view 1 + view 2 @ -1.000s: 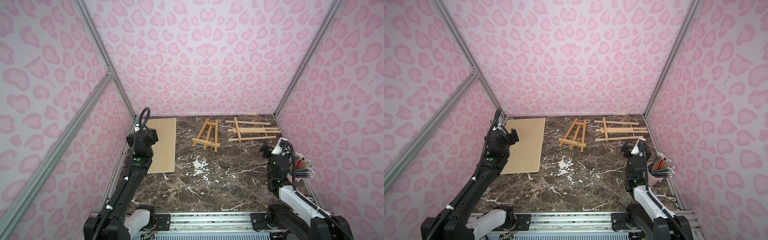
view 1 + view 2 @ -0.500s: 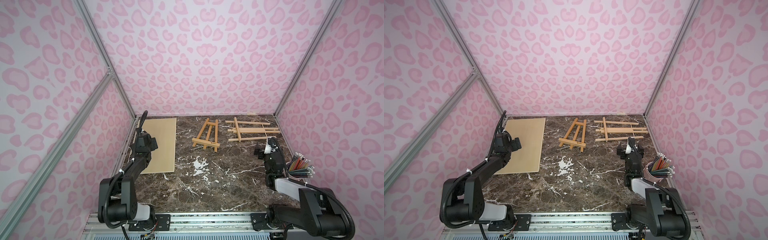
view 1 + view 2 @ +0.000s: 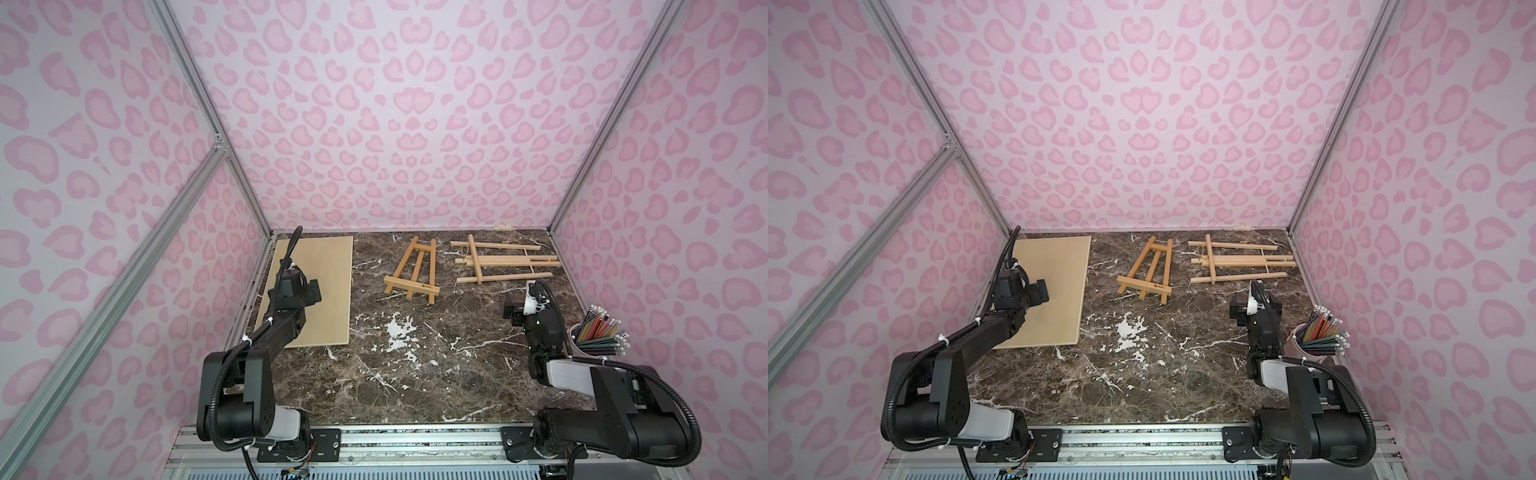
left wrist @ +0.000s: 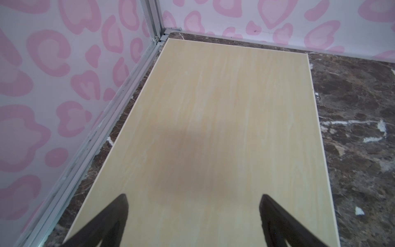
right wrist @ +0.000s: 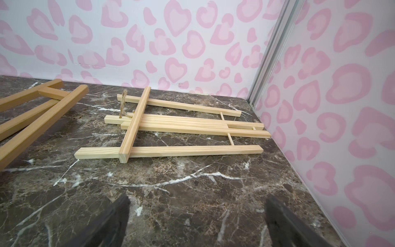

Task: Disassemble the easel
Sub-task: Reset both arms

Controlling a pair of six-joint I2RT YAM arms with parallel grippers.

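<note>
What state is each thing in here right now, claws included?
Left claw: open, empty.
Right claw: open, empty.
Wooden board: flat on the table.
Dark easel: lying flat, assembled.
Pale easel: lying flat, legs folded together.
Pencil cup: upright, full.

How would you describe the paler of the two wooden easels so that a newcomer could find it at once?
Look to the far right corner of the marble table. There the pale easel lies flat, close to the walls. Unlike the smaller honey-brown easel beside it, it has thin, light slats and a twine loop at one end.
</note>
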